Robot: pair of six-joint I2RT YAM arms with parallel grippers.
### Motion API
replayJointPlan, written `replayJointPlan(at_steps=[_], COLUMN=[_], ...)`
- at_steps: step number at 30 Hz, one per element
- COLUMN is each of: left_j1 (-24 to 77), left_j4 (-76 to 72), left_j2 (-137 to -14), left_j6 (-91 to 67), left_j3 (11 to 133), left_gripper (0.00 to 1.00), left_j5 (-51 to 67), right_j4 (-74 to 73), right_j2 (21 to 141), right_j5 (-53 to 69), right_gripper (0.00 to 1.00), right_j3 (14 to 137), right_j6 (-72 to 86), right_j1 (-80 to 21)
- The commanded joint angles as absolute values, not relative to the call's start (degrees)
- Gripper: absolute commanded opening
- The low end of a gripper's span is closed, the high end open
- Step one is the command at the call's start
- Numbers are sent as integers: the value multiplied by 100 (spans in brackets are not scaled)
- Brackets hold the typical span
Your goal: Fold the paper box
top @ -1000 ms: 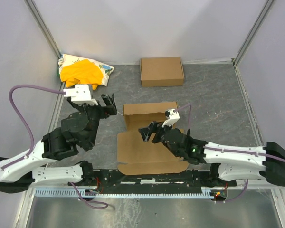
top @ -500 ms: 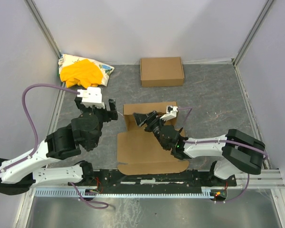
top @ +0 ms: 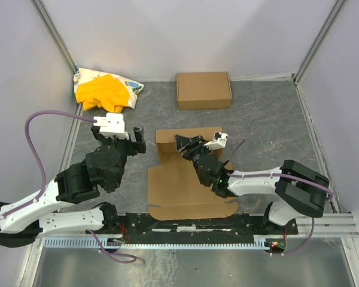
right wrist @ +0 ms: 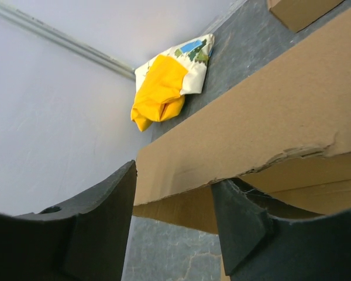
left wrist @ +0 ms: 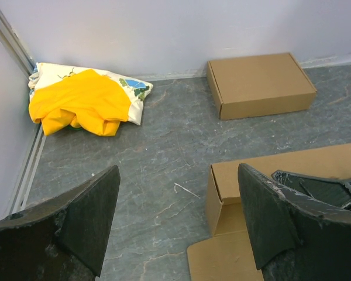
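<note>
The paper box (top: pixel 178 185) lies half unfolded in the middle of the table, its flat panels near me and its back wall (top: pixel 188 135) standing up. My right gripper (top: pixel 188 144) reaches over the flat panels to that wall. In the right wrist view the wall's edge (right wrist: pixel 240 146) crosses the gap of the right gripper (right wrist: pixel 172 175), whose jaws stand apart around it. My left gripper (top: pixel 137 139) hovers open just left of the box with nothing in it. In its wrist view, the left gripper (left wrist: pixel 178 222) frames bare table and the box's raised left corner (left wrist: pixel 219 193).
A second shallow brown carton (top: pixel 204 89) sits shut at the back centre. A yellow cloth bundle (top: pixel 105 89) lies in the back left corner. Pale walls enclose the grey table on three sides, and a rail (top: pixel 191 221) runs along the near edge.
My right gripper has moved forward from over the flat panels to the box's back wall, and its jaws have narrowed. The left gripper shifted slightly and stayed open.
</note>
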State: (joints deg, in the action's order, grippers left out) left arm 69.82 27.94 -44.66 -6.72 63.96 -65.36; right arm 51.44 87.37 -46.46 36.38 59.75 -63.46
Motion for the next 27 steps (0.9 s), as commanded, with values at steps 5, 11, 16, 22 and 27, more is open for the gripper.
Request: replayJointPlan(at_steps=[5,11,16,22,27], left_j1=[6953,6957,6957,6957,6954], left_j4=[2499,2513,2613,3016,3417], left_j2=[-4420,-4371,-4320,-4366,-4497], left_j6=[-405,-386,-416,-641,-891], left_j3=[6259,6201,6277,6576,6897], left_gripper=[88,88,88,88,88], left_j5=[-6503,-6521,-6521,-6588,-6628], right_j4=[5396,5204,2959,-1629,-5296], right_j2=[8995,8725,8088,8349,9441], right_j5=[-5393,-5149,-4650,-3060,-2557], right_gripper=[38,1,1,1,3], right_j3=[3822,4020,5103,7802,10560], right_j6=[6114,5261,3934,1567,777], right_j1=[-6267,-6248,-6235,-6209,-6219])
